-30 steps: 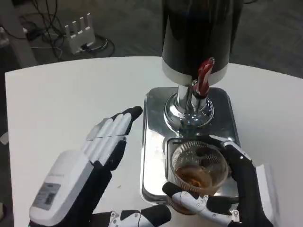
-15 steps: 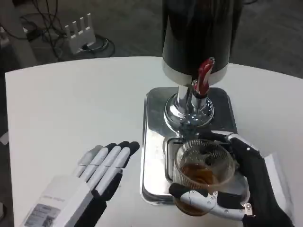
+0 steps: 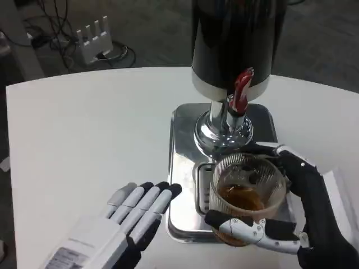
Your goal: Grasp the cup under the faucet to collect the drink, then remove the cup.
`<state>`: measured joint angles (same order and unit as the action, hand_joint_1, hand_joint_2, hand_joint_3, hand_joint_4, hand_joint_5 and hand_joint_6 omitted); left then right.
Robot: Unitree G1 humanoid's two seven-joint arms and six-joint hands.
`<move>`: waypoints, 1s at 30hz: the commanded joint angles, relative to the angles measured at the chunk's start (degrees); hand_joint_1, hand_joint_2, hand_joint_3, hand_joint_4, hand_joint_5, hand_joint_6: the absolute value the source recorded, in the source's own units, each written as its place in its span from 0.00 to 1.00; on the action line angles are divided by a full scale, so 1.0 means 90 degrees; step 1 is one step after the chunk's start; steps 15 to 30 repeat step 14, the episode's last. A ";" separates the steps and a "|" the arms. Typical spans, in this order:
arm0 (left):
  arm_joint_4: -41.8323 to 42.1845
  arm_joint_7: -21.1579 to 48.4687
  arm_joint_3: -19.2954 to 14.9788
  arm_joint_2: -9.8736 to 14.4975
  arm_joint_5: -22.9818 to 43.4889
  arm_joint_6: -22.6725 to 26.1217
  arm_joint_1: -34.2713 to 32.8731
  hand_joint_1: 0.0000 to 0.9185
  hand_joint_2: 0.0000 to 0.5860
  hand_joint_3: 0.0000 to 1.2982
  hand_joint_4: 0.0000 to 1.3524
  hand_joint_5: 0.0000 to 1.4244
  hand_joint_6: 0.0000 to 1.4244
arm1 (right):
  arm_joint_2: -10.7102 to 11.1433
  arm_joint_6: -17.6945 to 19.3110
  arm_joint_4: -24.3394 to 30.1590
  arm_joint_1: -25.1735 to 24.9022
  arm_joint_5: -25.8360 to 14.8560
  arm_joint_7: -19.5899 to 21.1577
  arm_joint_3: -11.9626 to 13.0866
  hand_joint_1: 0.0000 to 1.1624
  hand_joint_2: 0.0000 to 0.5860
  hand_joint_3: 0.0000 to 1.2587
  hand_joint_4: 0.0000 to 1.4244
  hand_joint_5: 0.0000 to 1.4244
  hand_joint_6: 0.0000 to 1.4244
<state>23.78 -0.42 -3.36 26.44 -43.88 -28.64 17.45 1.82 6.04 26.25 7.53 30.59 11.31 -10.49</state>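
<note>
A clear ribbed plastic cup [image 3: 247,188] with brown drink in its bottom is gripped by my right hand [image 3: 297,216], fingers behind it and thumb across its front. It is held above the front of the shiny metal drip tray [image 3: 179,168], just in front of the dispenser's faucet with the red lever [image 3: 241,89]. The dark drink dispenser [image 3: 235,39] stands on a chrome foot at the back of the tray. My left hand [image 3: 129,216] hovers open and empty above the white table, left of the tray, fingers straight and pointing toward it.
The white round table [image 3: 84,129] has bare surface to the left and back. Beyond its far edge, a white router and cables lie on the dark floor.
My right hand has raised the cup and carried it slightly right, off the tray grate. My left hand has dropped lower over the table.
</note>
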 commanded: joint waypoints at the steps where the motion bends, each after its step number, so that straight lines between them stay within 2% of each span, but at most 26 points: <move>1: 0.0209 0.0108 0.0069 0.0044 -0.0281 0.0165 0.0081 0.00 0.13 0.00 0.00 0.00 0.00 | 0.0072 -0.0057 0.0436 -0.0018 -0.0057 -0.0244 0.0088 0.79 0.13 0.71 0.71 0.85 1.00; 14: 0.0382 0.0154 0.0108 0.0030 -0.0348 0.0468 0.0117 0.00 0.11 0.00 0.00 0.00 0.00 | 0.0090 -0.0068 0.0575 0.0109 -0.0107 -0.0384 0.0164 0.80 0.11 0.71 0.71 0.85 1.00; 30: 0.0382 0.0154 0.0108 0.0030 -0.0348 0.0468 0.0117 0.00 0.11 0.00 0.00 0.00 0.00 | 0.0090 -0.0068 0.0575 0.0109 -0.0107 -0.0384 0.0164 0.80 0.11 0.71 0.71 0.85 1.00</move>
